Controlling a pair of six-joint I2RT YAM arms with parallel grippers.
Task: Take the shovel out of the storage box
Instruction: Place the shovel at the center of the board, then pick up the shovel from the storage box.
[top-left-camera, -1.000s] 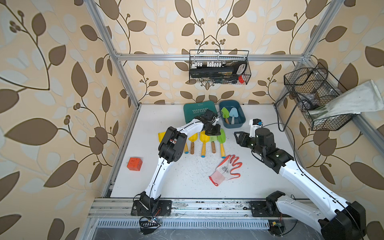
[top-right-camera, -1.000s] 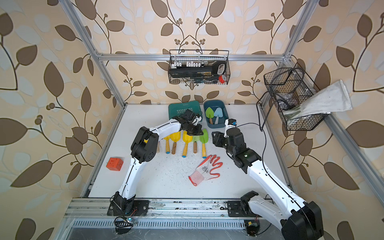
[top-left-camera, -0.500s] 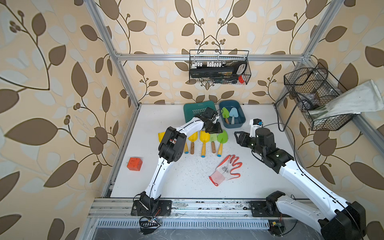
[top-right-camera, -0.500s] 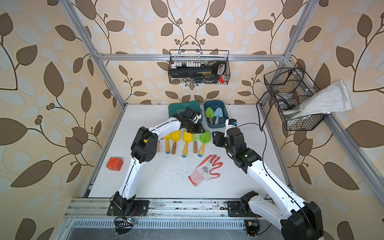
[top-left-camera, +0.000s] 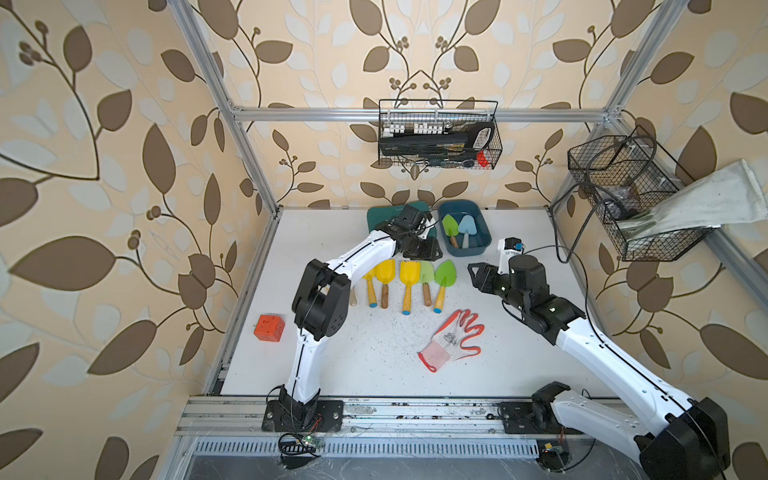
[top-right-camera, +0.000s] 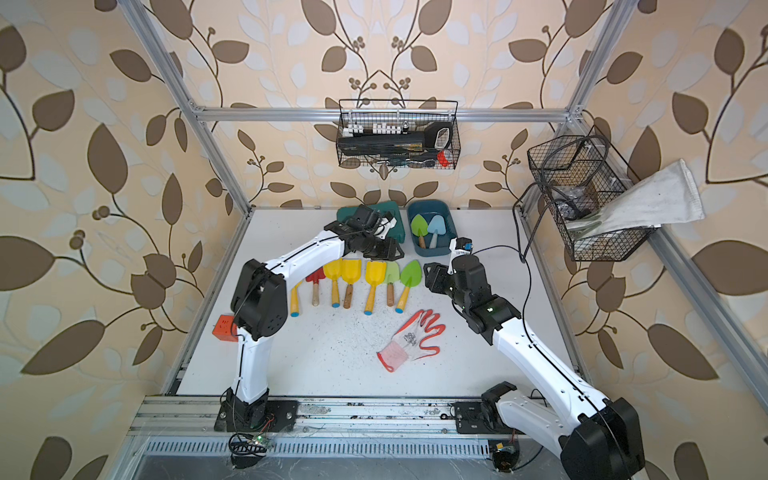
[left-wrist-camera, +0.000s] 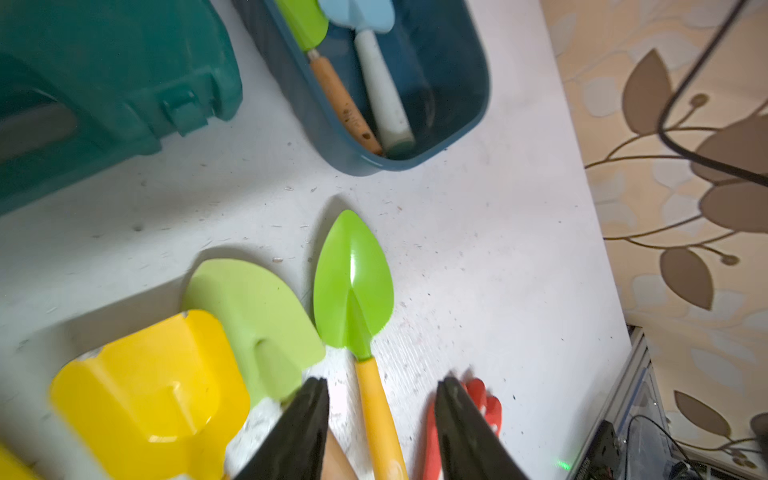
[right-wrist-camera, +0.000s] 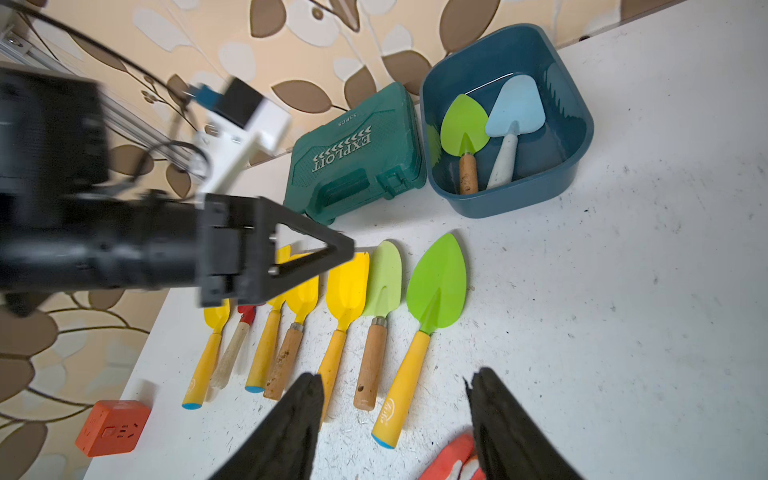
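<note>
We find the storage box (top-left-camera: 484, 232) at the upper centre of the frame in both top views, close to the back wall. A green shovel (top-left-camera: 449, 226) and a pale blue shovel (top-left-camera: 467, 226) lie in it side by side, handle ends at its near wall, so the task is not finished.

The left gripper (left-wrist-camera: 382, 386) has its jaws apart over the yellow-handled shovel (left-wrist-camera: 353, 286), which ends the row on the bench (top-left-camera: 374, 365), and it clamps nothing. The right gripper (right-wrist-camera: 395, 376) is likewise spread and empty, near that row.

Risks, in our judgement:
- The two boxed shovels lie so close that jaws closing on one may catch or drag the other.
- The light box may slide or lift with the tool.
- If the left arm withdraws low, it may scatter the row.
- Both arms reaching for the box may collide.
</note>
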